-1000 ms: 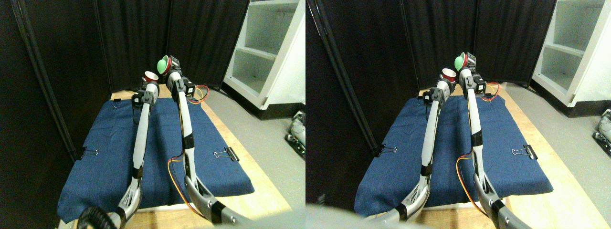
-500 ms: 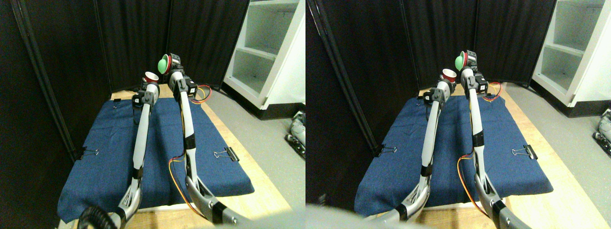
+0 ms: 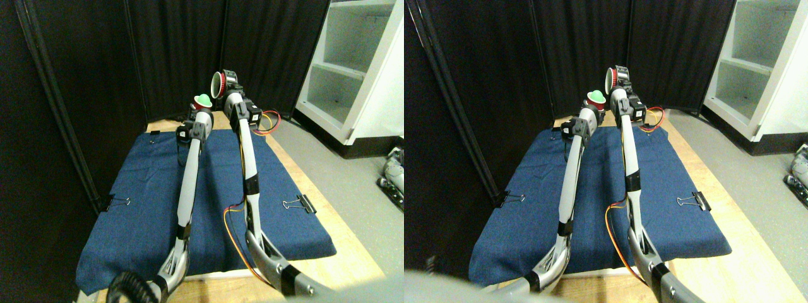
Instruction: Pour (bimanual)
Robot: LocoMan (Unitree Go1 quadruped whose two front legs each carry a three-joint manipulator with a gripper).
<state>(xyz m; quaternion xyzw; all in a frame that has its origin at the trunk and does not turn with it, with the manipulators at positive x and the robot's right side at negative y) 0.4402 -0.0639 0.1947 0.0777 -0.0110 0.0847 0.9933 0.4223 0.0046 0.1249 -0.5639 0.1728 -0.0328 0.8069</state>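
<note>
Above blue mat [image 3: 145, 189], my right gripper [image 3: 225, 85] holds tipped red cup [image 3: 218, 83], now empty; green ball [image 3: 202, 99] sits in cup [image 3: 201, 106] gripped by my left gripper [image 3: 197, 115]; pour looks done, set-down left

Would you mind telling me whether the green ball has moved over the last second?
Yes. The green ball has dropped down and left, from the right arm's tilted red cup into the left arm's red cup, judged against the white shelf.

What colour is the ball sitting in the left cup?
Green. The ball rests in the left cup, shown in the stereo pair view.
</note>
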